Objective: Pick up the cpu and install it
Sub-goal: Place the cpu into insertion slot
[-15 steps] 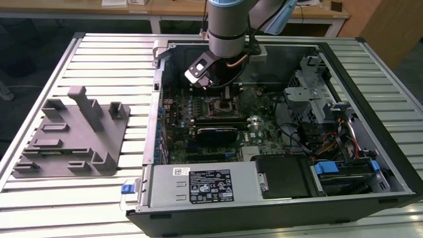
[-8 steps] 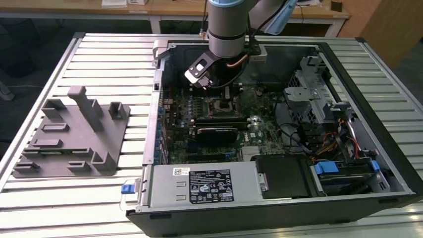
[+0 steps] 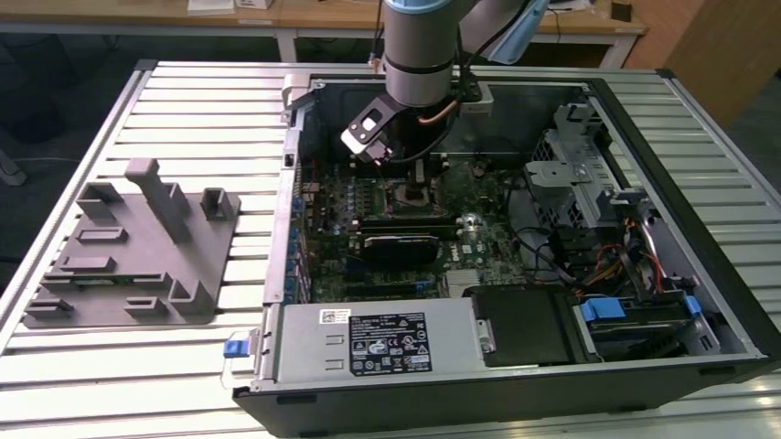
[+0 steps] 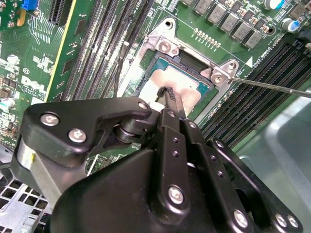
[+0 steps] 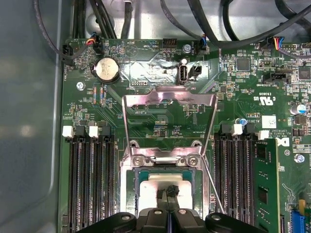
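The cpu (image 5: pixel 150 187) lies flat in the open socket (image 5: pixel 127 171) on the motherboard (image 5: pixel 243 77), with the hinged load plate (image 5: pixel 167 97) swung up and the thin lever (image 4: pixel 272 85) free beside it. The gripper (image 5: pixel 168 190) stands right over the chip, its fingers (image 4: pixel 171 104) closed together with nothing between them and the tips touching or just above the silver lid. The chip looks light, stiff and smooth on top. I judge it fragile underneath, so the rim edges are the place to hold it. The computer case (image 3: pixel 488 402) lies open on a slatted metal table (image 3: pixel 183 101), with a grey fixture (image 3: pixel 134 247) at the exterior view's left and wooden desks (image 3: pixel 317 14) behind
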Robot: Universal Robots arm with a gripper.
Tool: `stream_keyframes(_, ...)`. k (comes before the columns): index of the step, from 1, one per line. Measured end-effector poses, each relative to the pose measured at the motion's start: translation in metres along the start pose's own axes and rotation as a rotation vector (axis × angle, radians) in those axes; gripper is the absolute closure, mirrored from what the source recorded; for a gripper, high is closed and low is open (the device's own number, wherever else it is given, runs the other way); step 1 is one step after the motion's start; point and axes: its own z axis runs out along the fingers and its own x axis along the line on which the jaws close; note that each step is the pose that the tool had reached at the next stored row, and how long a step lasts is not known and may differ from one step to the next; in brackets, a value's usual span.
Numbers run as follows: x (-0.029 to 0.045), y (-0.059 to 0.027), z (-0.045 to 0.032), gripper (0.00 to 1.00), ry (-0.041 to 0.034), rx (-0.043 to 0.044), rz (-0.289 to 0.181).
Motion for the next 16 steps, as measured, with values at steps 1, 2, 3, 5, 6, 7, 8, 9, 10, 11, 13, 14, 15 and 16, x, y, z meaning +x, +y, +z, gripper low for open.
stream_keyframes(1, 0.0001, 0.0001, -0.0006, 0.89, 0.0005, -0.0002, 0.0)
stream_keyframes(2, 0.0, 0.0001, -0.0018, 0.89, -0.0001, 0.0001, 0.0)
stream_keyframes(3, -0.0001, 0.0001, -0.0032, 0.89, -0.0005, 0.0005, 0.0)
stream_keyframes(5, -0.0002, 0.0003, -0.0063, 0.89, -0.0004, 0.0004, 0.0)
stream_keyframes(6, -0.0003, 0.0005, -0.0082, 0.89, -0.0005, 0.0004, 0.0)
stream_keyframes(7, -0.0003, 0.0006, -0.0107, 0.89, -0.0007, 0.0006, 0.0)
stream_keyframes(8, -0.0004, 0.0008, -0.0131, 0.89, -0.0006, 0.0005, 0.0)
stream_keyframes(9, -0.0004, 0.0009, -0.0156, 0.89, -0.0006, 0.0005, 0.0)
stream_keyframes(10, -0.0005, 0.0011, -0.018, 0.89, -0.0006, 0.0005, 0.0)
stream_keyframes(11, -0.0006, 0.0012, -0.0207, 0.89, -0.0005, 0.0004, 0.0)
stream_keyframes(13, -0.0006, 0.0016, -0.0259, 0.89, -0.0006, 0.0005, 0.0)
stream_keyframes(14, -0.0006, 0.0018, -0.0287, 0.89, -0.0005, 0.0004, 0.0)
stream_keyframes(15, -0.0007, 0.0019, -0.0313, 0.89, -0.0006, 0.0005, 0.0)
stream_keyframes(16, -0.0007, 0.0021, -0.0339, 0.89, -0.0006, 0.0005, 0.0)
